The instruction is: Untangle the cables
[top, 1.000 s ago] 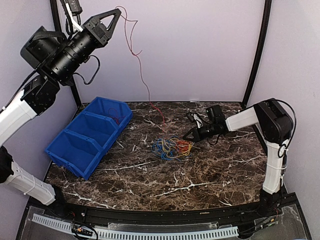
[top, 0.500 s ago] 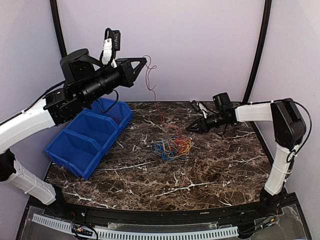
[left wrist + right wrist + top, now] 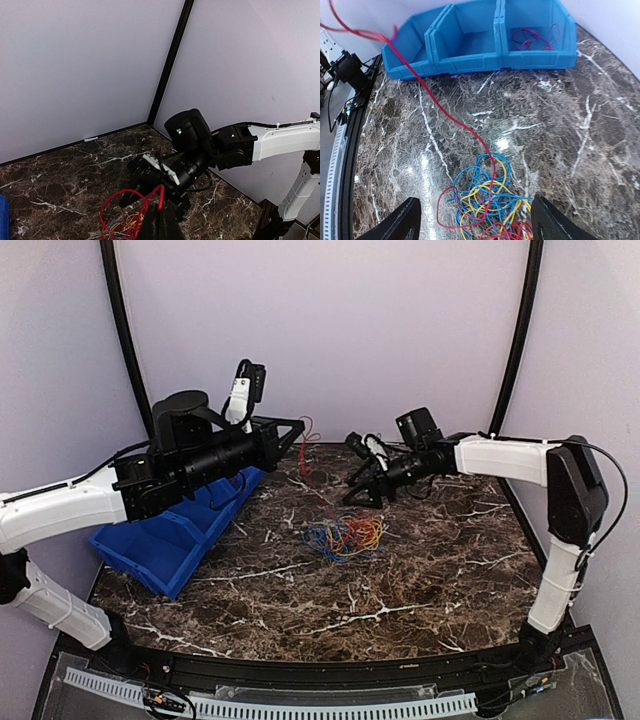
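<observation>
The cables [image 3: 345, 535] lie in a small loose knot of blue, yellow-orange and red loops near the middle of the table [image 3: 420, 590]. One red cable [image 3: 440, 102] rises out of the knot and slants up to the left claw [image 3: 297, 427], which is closed on it and hangs above the table's far side, beside the bin [image 3: 150, 550]. In the left wrist view the red strand bends into a loop just before the dark fingers [image 3: 160, 225]. The right claw [image 3: 475, 199] is open, its fingers wide apart, poised over the knot on the knot's far right side and holding nothing. The blue bin has three compartments in a row along the table's left edge. The right wrist view shows a dark cable [image 3: 535, 37], reddish-purple, coiled in the end compartment. From above, the left arm covers most of the bin, so that compartment is hidden there. The knot's near edge is cut off at the bottom of the right wrist view, and which strand passes over which cannot be made out. The left fingers are cropped by the frame's lower edge.
</observation>
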Tool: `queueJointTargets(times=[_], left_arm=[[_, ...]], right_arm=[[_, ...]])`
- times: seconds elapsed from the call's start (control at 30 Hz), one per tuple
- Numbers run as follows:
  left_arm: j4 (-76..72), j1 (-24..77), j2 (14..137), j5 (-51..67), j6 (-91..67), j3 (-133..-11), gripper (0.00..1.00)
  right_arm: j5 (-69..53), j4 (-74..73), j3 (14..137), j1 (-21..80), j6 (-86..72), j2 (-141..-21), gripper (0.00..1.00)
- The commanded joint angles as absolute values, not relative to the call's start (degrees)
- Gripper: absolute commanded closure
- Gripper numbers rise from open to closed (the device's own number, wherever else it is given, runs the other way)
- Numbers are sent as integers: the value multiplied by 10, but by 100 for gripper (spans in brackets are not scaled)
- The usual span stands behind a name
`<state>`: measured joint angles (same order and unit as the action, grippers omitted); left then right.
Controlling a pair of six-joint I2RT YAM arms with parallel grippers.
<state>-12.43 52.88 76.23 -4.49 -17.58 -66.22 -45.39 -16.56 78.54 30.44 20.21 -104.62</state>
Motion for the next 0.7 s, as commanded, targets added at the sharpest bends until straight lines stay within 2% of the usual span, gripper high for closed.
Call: queueJointTargets(times=[0.0,0.3,0.5,0.67], left_arm=[[-135,530,702,-80,-141,-675,100],[-102,529,661,-125,-86,-699,100],[-63,529,629,-152,-47,-757,100],[-38,529,605,-175,10,-867,100]], right_arm=[[-446,-224,850,335,255,-1116,22],[-425,-216,925,385,224,-1224,18],[-383,-219,954,388,197,-1293,32],[-339,-234,940,387,207,-1310,44]])
